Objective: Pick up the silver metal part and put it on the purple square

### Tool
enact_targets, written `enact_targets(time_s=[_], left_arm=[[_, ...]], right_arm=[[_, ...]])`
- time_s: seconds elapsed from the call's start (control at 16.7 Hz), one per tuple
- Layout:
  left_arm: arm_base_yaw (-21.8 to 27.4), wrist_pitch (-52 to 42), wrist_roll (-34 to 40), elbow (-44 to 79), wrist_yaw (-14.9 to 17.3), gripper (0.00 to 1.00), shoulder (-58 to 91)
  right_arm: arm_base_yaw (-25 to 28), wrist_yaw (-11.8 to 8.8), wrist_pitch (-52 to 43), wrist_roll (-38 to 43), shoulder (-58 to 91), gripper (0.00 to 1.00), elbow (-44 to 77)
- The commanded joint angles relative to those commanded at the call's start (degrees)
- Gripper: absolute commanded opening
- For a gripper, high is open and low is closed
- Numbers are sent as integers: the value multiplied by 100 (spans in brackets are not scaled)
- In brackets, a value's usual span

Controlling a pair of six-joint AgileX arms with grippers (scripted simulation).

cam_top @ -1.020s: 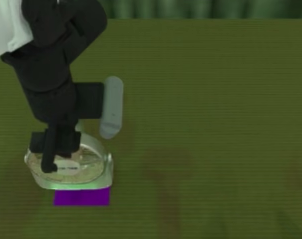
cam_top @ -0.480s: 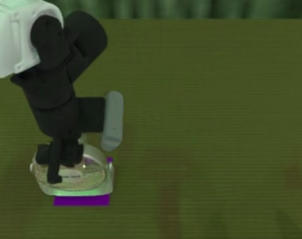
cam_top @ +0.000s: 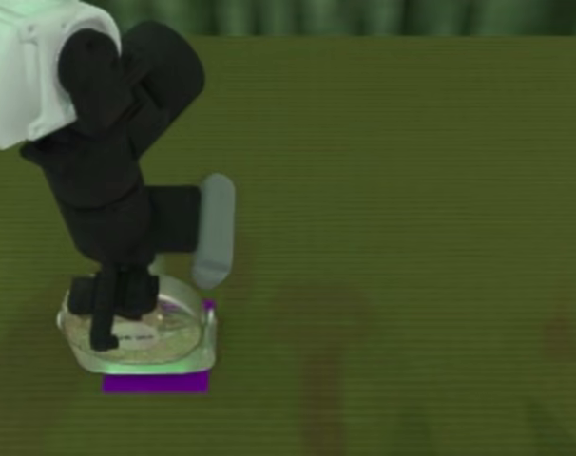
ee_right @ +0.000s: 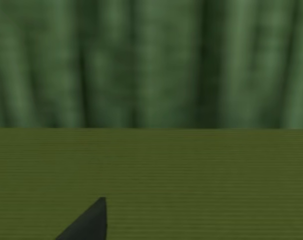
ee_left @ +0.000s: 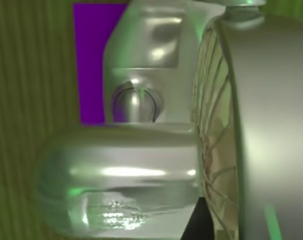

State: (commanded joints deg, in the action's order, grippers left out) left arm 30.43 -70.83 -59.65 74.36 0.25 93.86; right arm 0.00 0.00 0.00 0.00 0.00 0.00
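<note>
The left tool (cam_top: 112, 309) is clamped on the silver metal part (cam_top: 141, 332), which sits almost squarely over the purple square (cam_top: 155, 382), leaving only its near strip showing, with the desk (cam_top: 412, 237) directly below.

Glossy chrome silver metal part (ee_left: 141, 180)

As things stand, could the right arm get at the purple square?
Probably not. The silver metal part, held by the left gripper, covers most of the purple square at the table's left, and the left arm stands over it. The right arm is out of the top view.
</note>
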Motion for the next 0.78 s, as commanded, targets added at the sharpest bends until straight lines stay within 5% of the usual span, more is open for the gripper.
enact_targets(time_s=[0.42,0.78], left_arm=[[0,0,0,0,0,98,0],[0,0,0,0,0,100,0]], right_arm=[[0,0,0,0,0,100,0],[0,0,0,0,0,100,0]])
